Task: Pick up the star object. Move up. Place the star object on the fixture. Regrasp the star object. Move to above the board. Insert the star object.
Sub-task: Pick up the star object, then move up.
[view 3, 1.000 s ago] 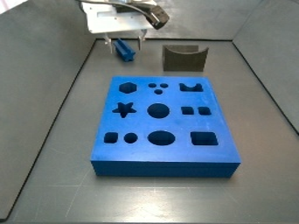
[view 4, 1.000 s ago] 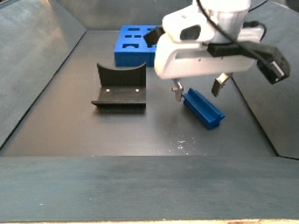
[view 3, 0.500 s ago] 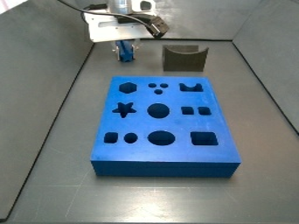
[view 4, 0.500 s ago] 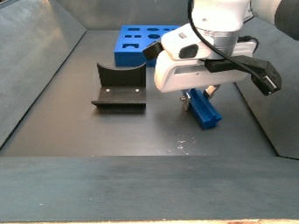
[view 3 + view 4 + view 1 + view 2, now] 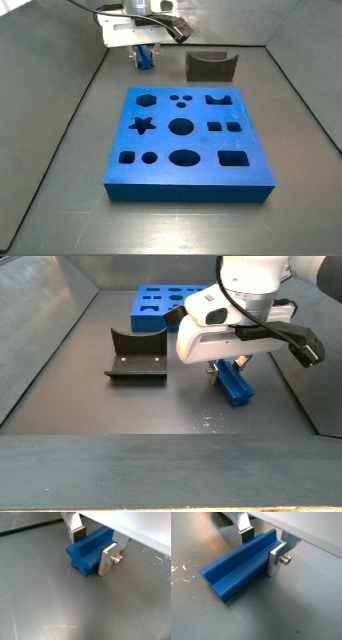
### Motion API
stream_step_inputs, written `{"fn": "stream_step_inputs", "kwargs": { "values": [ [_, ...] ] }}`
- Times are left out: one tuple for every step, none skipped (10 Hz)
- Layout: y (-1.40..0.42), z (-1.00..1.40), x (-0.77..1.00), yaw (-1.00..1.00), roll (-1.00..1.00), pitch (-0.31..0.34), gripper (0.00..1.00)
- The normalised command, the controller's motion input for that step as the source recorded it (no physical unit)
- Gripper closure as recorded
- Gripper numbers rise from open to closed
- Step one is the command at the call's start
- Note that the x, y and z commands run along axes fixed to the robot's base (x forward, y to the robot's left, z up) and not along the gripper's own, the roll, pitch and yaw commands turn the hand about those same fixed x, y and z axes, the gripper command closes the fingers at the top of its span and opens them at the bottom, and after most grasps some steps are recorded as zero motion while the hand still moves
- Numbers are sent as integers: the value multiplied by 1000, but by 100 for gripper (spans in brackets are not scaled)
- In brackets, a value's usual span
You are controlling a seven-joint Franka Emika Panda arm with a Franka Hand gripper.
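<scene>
End effector (image 5: 92, 546) astride blue ridged star object (image 5: 89, 550)

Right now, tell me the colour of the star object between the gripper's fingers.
Blue. The star object shows best in a wrist view, lying on the floor with the gripper straddling it.

A robot test cell: bare grey walled floor (image 5: 54, 170), pincer (image 5: 229, 363) low over it.

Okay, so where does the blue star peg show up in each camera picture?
Wrist view: star object lies on the floor, star-shaped end toward the camera, between the tool's fingers.
Wrist view: star object seen along its length, far end between the fingers.
Side view: star object under the tool, behind the board.
Side view: star object on the floor, right of the fixture.
Shared landmark: the tool.
</scene>
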Motion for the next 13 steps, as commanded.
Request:
{"fn": "stream_step_inputs", "kwargs": {
  "values": [
    [0, 0, 0, 0, 0, 0, 100],
    [0, 0, 0, 0, 0, 0, 100],
    [0, 0, 0, 0, 0, 0, 100],
    [0, 0, 0, 0, 0, 0, 100],
    [0, 0, 0, 0, 0, 0, 100],
    [0, 1000, 0, 0, 0, 0, 100],
    [-74, 1000, 30, -31, -16, -3, 100],
    [-67, 1000, 12, -24, -19, 38, 100],
    [-47, 893, 12, -18, -18, 62, 100],
    [-28, 719, 1, -13, -9, 66, 100],
    [-21, 581, -8, -12, 0, 58, 100],
    [-16, 438, -17, -11, 8, 53, 100],
    [-7, 249, -16, -11, 18, 50, 100]
  ]
}}
